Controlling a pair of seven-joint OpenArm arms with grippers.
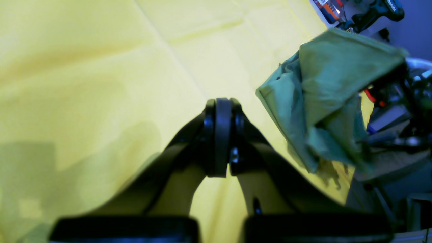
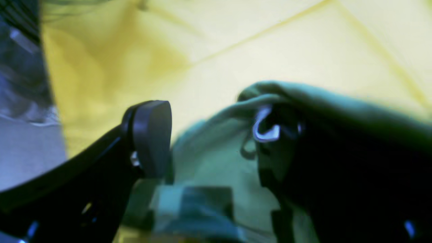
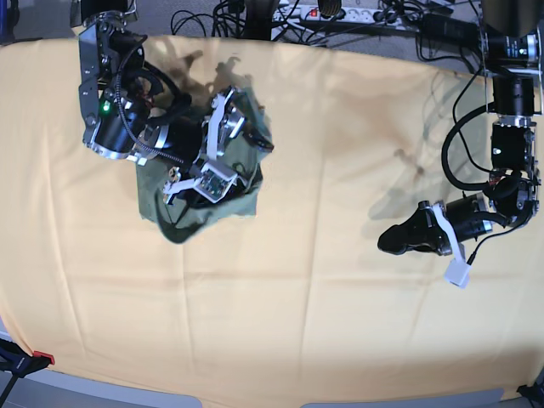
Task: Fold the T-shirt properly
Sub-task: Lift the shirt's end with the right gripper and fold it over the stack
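The sage-green T-shirt [image 3: 183, 217] is bunched at the far left of the orange-yellow cloth, draped over my right arm. My right gripper [image 3: 228, 144] stands open in the shirt. In the right wrist view its jaws are wide apart [image 2: 212, 113], with the T-shirt [image 2: 209, 158] lying loose between them and hanging over the right finger beside a small white tag [image 2: 266, 130]. My left gripper [image 3: 389, 242] is shut and holds nothing, high over the bare cloth at the right. In its own view the left gripper [image 1: 221, 103] has its pads pressed together, with the T-shirt [image 1: 324, 101] hanging in a heap well off to the right.
The orange-yellow cloth [image 3: 297, 280] covers the whole table, with shallow creases. Cables and a power strip [image 3: 340, 13] run along the far edge. A red-tipped clamp [image 3: 25, 361] grips the near left corner. Tools and clutter [image 1: 364, 11] lie beyond the cloth's edge.
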